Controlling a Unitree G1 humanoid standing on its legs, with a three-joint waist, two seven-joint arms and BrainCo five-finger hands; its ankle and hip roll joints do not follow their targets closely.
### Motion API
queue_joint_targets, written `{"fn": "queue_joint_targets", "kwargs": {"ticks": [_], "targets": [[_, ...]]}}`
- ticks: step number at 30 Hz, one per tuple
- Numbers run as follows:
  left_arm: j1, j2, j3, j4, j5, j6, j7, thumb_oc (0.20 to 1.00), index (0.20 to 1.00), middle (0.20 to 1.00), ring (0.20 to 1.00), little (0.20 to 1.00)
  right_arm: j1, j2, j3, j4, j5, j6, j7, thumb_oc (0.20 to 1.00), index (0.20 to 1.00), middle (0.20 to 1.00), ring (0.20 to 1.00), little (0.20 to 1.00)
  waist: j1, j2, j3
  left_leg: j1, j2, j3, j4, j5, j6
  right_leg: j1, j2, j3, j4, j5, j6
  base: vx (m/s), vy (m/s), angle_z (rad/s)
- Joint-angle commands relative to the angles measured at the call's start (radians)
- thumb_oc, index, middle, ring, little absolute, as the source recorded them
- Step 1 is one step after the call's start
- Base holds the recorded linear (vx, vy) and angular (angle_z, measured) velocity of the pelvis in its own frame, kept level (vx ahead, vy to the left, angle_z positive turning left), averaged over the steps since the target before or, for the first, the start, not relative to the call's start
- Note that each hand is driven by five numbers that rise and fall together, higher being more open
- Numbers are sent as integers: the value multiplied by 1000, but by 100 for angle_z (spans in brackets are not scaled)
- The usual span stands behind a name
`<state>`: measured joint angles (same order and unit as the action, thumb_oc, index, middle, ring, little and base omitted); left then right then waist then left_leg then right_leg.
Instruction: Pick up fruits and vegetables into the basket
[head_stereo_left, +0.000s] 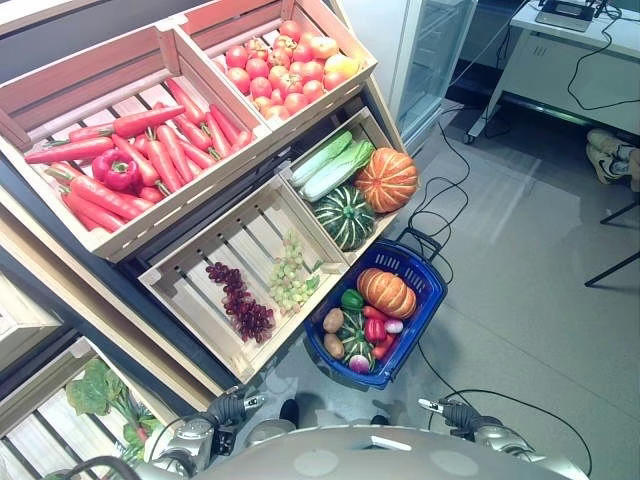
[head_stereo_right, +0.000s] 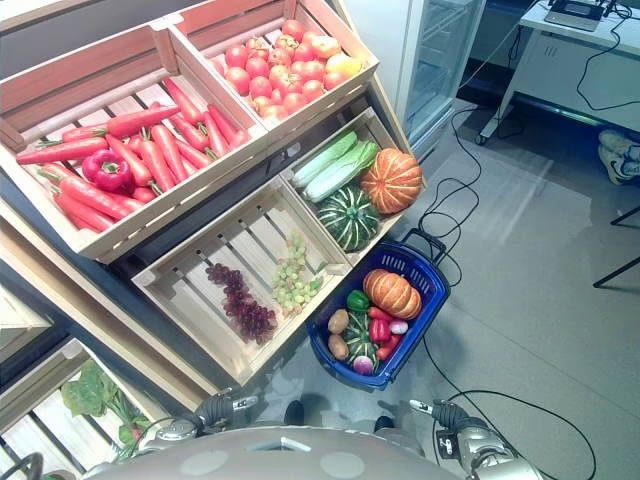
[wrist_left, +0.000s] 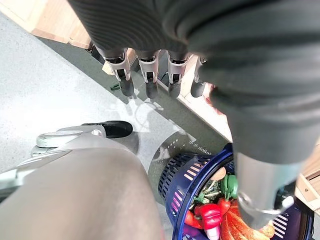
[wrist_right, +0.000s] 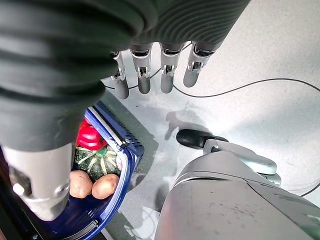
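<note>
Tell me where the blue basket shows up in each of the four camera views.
Left eye view: blue basket on the floor, lower centre-right, below the crate of pumpkins.
Right eye view: same spot beside the wooden stand.
Left wrist view: lower right corner.
Right wrist view: lower left.
Shared landmark: the red pepper lying in the basket.

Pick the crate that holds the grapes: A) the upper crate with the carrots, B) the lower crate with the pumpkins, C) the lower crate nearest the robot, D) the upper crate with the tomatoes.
C: the dark grapes and green grapes lie in the lower wooden crate nearest the robot, just left of the blue basket.
</note>
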<state>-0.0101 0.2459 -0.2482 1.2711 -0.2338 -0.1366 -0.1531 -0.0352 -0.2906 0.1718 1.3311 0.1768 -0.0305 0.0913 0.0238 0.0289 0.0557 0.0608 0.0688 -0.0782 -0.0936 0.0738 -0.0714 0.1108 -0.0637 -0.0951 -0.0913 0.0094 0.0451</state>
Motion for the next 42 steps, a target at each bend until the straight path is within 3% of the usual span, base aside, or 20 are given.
{"fn": "queue_joint_targets", "kwargs": {"ticks": [1,19,31,42], "targets": [[-60,19,7,48,18,-37,14,1000,1000,1000,1000,1000,-38,19,0,27,16,-23,-6,1000,1000,1000,1000,1000,8,-34,38,7,-6,70,6,-34,35,-29,-100,-21,12,78,64,0,0,0],[-50,22,11,36,-3,-46,33,1000,1000,1000,1000,1000,-31,9,-3,22,14,-11,-8,1000,1000,1000,1000,1000,5,-30,52,-2,-4,70,6,-29,30,-38,-100,-21,4,88,65,6,-1,0],[-167,31,-17,-3,-137,-82,49,1000,1000,1000,1000,1000,-148,-28,39,7,78,-6,-45,1000,1000,1000,1000,1000,2,-8,253,-195,-2,62,6,40,20,-240,-93,0,4,152,62,-143,-14,-1],[-259,37,-48,-62,-227,-131,50,1000,1000,1000,1000,1000,-246,-70,58,-35,141,4,-60,1000,1000,1000,1000,1000,11,-4,363,-338,-9,60,6,81,14,-374,-98,-22,18,183,62,-73,-8,3]]}}
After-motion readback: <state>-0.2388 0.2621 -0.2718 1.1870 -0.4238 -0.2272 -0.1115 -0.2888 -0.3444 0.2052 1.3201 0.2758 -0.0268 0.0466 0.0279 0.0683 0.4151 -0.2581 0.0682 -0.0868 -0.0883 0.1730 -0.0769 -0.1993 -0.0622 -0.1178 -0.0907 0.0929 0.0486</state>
